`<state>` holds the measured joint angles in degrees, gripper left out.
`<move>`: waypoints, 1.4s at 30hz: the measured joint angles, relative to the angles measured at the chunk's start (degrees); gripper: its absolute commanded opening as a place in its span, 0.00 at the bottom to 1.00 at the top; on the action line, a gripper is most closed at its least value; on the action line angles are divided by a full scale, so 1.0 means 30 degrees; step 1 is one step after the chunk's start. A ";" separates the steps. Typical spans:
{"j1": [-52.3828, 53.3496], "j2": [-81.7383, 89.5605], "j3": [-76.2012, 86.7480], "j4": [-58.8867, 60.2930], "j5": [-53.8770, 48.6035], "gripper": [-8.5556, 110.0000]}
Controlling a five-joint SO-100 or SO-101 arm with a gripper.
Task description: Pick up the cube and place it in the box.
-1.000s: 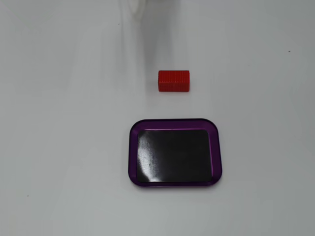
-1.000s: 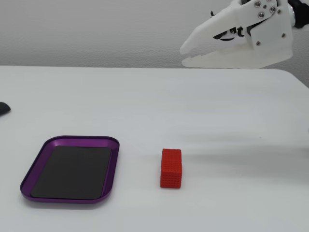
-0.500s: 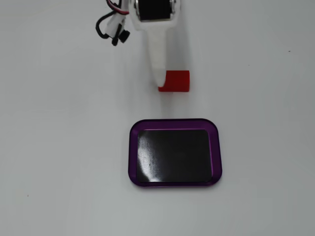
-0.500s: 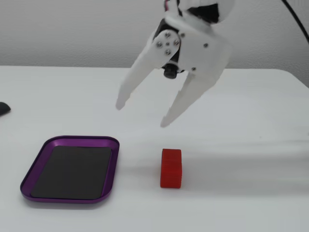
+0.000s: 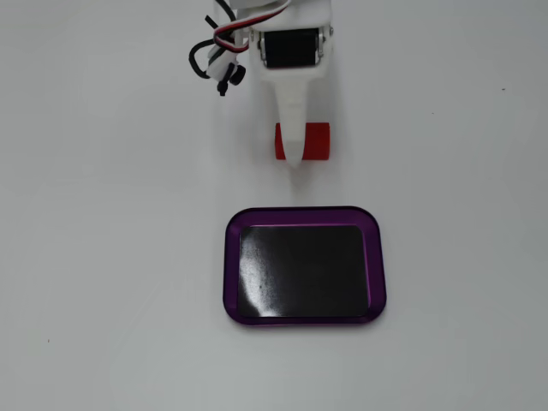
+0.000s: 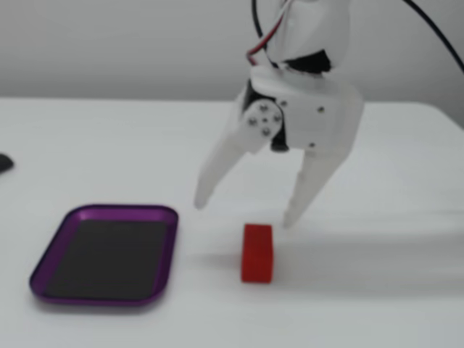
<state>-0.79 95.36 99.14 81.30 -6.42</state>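
Observation:
The red cube (image 5: 318, 141) lies on the white table just beyond the box, partly covered by the arm in a fixed view. From the side, in a fixed view, it shows in full (image 6: 257, 252). The box (image 5: 304, 213) is a purple-rimmed tray with a black floor, empty, close to the cube; it also shows at the lower left (image 6: 119, 211). My white gripper (image 6: 245, 212) is open and empty. Its fingertips hang a little above the table, straddling the cube, one toward the box and one on the far side. From above, the gripper (image 5: 295, 142) sits right over the cube.
Black and white cables (image 5: 214, 62) hang beside the arm's wrist. A small dark object (image 6: 3, 163) sits at the left edge of the table in a fixed view. The table is plain white all around.

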 measured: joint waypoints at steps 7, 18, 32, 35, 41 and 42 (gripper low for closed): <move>0.0029 -0.0029 0.2139 -0.1758 -0.0322 0.32; -0.0117 -0.0322 0.2900 -0.3809 -0.0322 0.31; -0.0234 -0.0352 0.3369 -0.5010 -0.0322 0.07; -0.0234 -0.0352 0.3369 -0.5127 -0.0322 0.07; 0.0000 0.0146 0.1846 -0.4775 -0.0850 0.07; 0.0059 0.0498 0.1348 -0.4717 -0.0908 0.07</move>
<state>-0.62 96.86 103.18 67.15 -9.14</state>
